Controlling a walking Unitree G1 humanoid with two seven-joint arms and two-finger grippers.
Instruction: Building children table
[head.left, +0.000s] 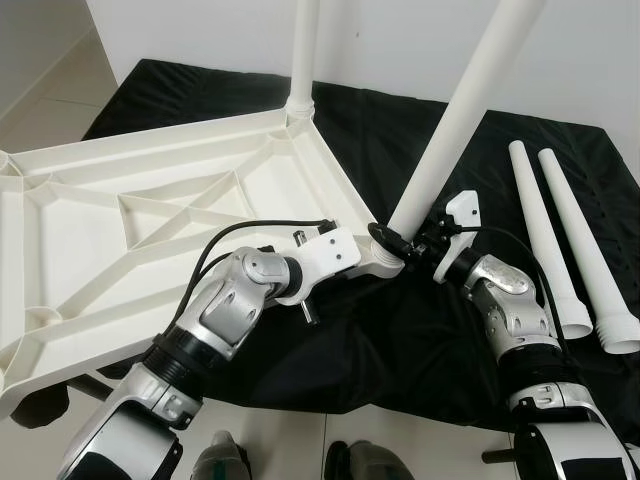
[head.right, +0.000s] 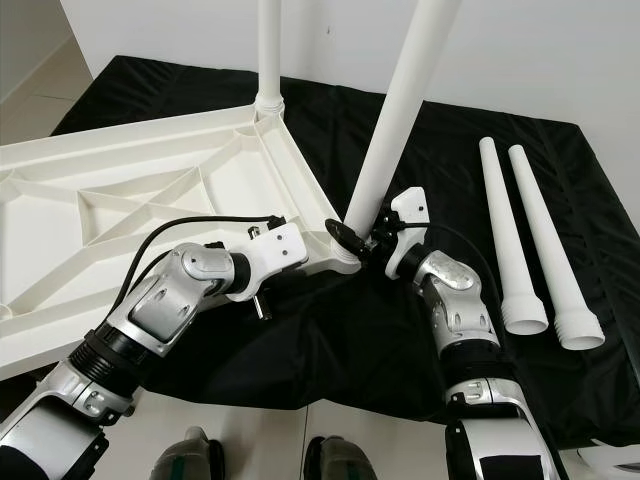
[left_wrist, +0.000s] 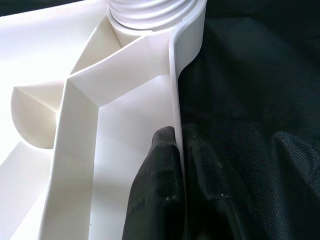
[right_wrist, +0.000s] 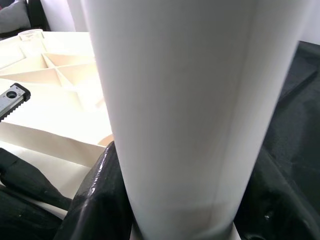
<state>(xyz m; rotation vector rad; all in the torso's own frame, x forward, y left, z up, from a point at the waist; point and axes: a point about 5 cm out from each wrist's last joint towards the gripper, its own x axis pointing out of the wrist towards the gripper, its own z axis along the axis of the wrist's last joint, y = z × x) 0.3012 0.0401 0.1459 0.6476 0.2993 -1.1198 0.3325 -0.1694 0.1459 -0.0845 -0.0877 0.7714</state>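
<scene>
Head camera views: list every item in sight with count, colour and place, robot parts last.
tabletop: one, white, upside down on the black cloth, ribbed underside up.
upright leg: one, white, standing in the far corner socket.
tilted leg: one, white, leaning at the near corner socket.
loose legs: two, white, lying side by side on the cloth to the robot's right.
black cloth: one, spread over the work table.
left gripper: fingers pinch the tabletop's rim beside the near corner.
right gripper: fingers clasp the tilted leg near its base.
feet: two, grey-green, at the near edge.
</scene>
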